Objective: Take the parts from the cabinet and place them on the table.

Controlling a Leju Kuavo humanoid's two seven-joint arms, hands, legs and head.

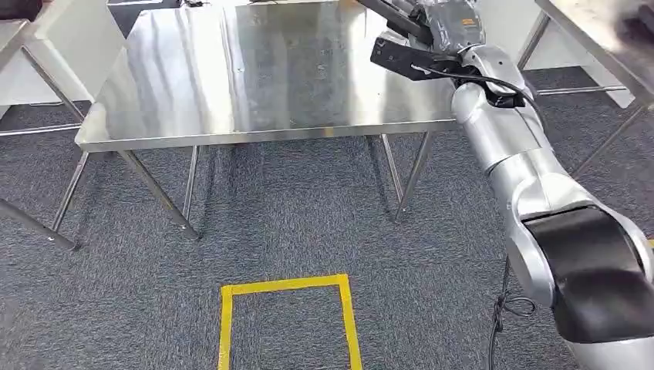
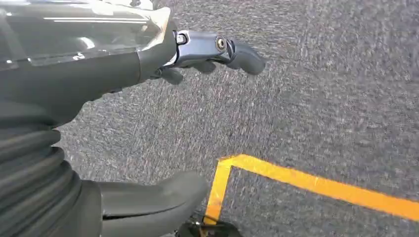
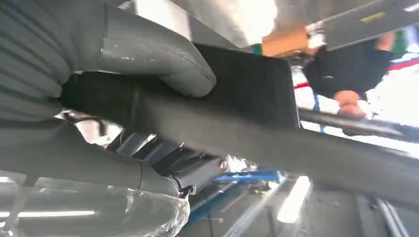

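Note:
My right arm reaches over the far right corner of the steel table (image 1: pixel 254 77). My right hand (image 1: pixel 451 21) grips a dark, flat, elongated part (image 1: pixel 389 11) that juts out to the left above the tabletop. In the right wrist view the thumb (image 3: pixel 158 57) presses across the black part (image 3: pixel 247 94), with the darker fingers (image 3: pixel 188 165) curled on its other side. My left hand (image 2: pixel 99 54) hangs over the grey carpet; its fingers (image 2: pixel 232 52) and thumb (image 2: pixel 158 197) are apart with nothing between them.
Another steel table (image 1: pixel 601 35) stands to the right and a further one (image 1: pixel 11 35) at the left edge. Yellow tape (image 1: pixel 285 287) marks a square on the carpet in front of the table. A person in dark clothing (image 3: pixel 351 66) is beyond the part.

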